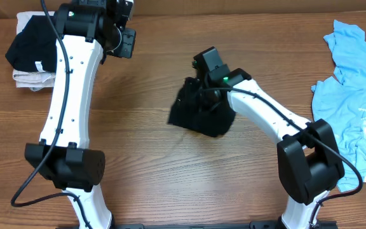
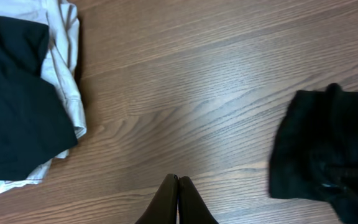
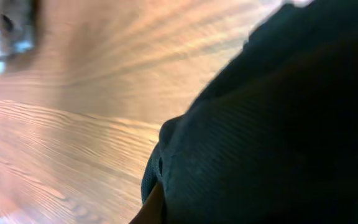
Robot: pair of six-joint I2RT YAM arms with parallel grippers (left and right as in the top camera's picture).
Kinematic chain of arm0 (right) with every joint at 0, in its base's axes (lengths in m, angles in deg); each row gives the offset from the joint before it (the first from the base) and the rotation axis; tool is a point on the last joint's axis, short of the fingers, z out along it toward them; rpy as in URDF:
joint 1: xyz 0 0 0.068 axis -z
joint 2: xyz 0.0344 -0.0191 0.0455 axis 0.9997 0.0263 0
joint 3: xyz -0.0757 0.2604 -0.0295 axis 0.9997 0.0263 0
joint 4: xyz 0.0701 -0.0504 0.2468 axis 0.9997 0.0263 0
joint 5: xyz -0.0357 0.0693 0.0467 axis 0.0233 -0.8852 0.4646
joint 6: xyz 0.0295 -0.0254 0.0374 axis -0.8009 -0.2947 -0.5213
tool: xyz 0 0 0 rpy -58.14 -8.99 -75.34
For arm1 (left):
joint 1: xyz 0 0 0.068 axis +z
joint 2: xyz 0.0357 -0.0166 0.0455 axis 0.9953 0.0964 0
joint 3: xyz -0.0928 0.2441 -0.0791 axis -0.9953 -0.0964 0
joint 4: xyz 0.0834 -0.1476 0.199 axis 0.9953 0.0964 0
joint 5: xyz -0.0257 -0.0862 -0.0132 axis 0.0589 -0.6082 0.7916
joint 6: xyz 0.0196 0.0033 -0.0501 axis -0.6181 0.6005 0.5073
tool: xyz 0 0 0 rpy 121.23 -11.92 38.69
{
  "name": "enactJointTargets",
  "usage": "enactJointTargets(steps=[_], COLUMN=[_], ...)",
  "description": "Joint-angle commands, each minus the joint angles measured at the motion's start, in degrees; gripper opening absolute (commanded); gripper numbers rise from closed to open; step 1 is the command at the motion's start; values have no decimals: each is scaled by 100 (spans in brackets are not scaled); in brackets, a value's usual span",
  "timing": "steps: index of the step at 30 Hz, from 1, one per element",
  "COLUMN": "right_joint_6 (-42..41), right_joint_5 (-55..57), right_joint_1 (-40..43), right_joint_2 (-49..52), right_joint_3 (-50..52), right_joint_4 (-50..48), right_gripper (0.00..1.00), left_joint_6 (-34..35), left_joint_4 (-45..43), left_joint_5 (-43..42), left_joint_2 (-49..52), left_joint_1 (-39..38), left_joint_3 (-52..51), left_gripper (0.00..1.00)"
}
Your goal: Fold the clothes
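On the brown wooden table [image 1: 170,172] we see the crumpled light-blue fabric shirt [image 1: 354,108] at the right edge. The bunched black fabric T-shirt [image 1: 199,121] lies in the middle, pinched by the right gripper [image 1: 200,91]. The left gripper [image 2: 178,186], its fingers pressed together, hangs over bare wood near a black-and-white cloth pile [image 1: 27,54]

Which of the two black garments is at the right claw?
The crumpled black garment mid-table, gripped by the right claw; the other black garment lies on white cloth in the far-left corner.
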Motion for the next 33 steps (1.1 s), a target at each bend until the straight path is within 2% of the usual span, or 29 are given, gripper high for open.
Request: enactJointTargets(steps=[1, 3, 5, 6, 9, 13, 18, 24, 29, 33], right_joint_6=[-197, -243, -236, -216, -219, -87, 96, 216, 315, 28], right_joint_5=[-44, -125, -428, -662, -1117, -1047, -280, 614, 715, 817], right_joint_1=[52, 44, 11, -4, -11, 234, 584, 586, 299, 66], right_joint_2=[-103, -98, -98, -103, -328, -868, -1473, -1464, -1097, -654], right_joint_3=[-219, -219, -219, -221, -223, -413, -656, -614, -560, -450], right_joint_4=[-334, -470, -511, -479, -446, -33, 1294, 2826, 3008, 2946], right_gripper=[16, 35, 42, 51, 59, 61, 61, 60, 58, 48], left_joint_6=[-133, -133, -136, -136, -133, -133, -133, -129, -131, -131], left_joint_4=[-50, -105, -149, -162, -212, -247, -315, -413, -431, -420], left_joint_5=[28, 31, 35, 35, 33, 33, 33, 28, 26, 28], left_joint_2=[125, 125, 125, 125, 125, 125, 125, 125, 125, 125], left_joint_1=[20, 20, 20, 20, 20, 20, 20, 20, 20, 20], left_joint_3=[68, 68, 68, 68, 68, 68, 68, 68, 68, 68], left_gripper=[4, 4, 4, 5, 4, 5, 4, 5, 5, 5])
